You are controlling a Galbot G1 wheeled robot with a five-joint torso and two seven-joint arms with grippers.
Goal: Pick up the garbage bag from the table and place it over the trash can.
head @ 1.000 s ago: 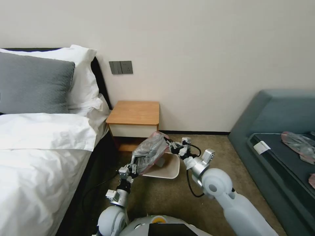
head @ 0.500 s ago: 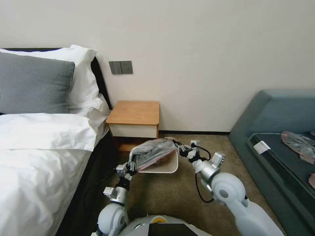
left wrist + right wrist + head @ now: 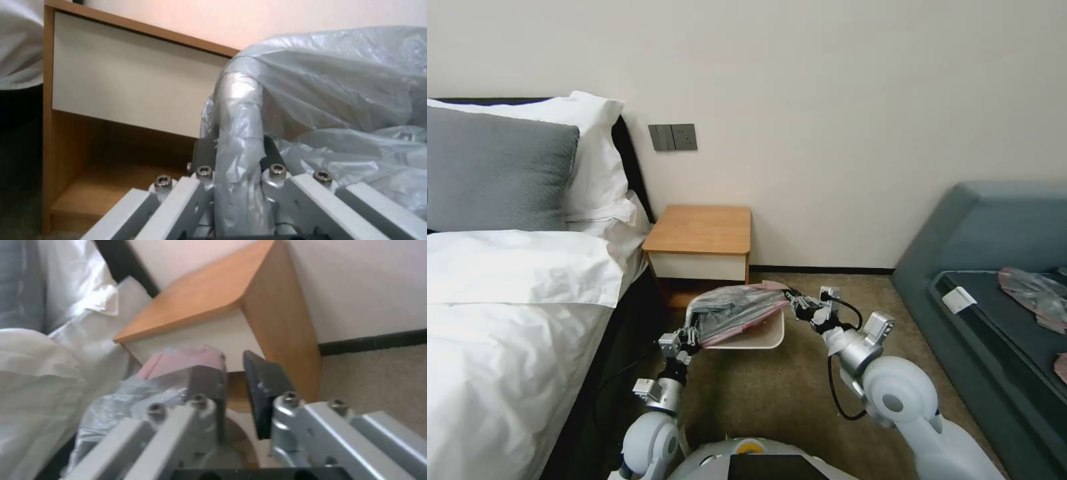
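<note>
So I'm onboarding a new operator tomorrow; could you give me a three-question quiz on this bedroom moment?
1. True or false: the garbage bag lies on the table.
2. What is the left gripper shut on? A) pillow B) garbage bag C) cable
3. On which side of the trash can is the right gripper?

Key:
1. False; it is stretched over the trash can.
2. B
3. The robot's right, at the bag's pink edge, jaws parted.
</note>
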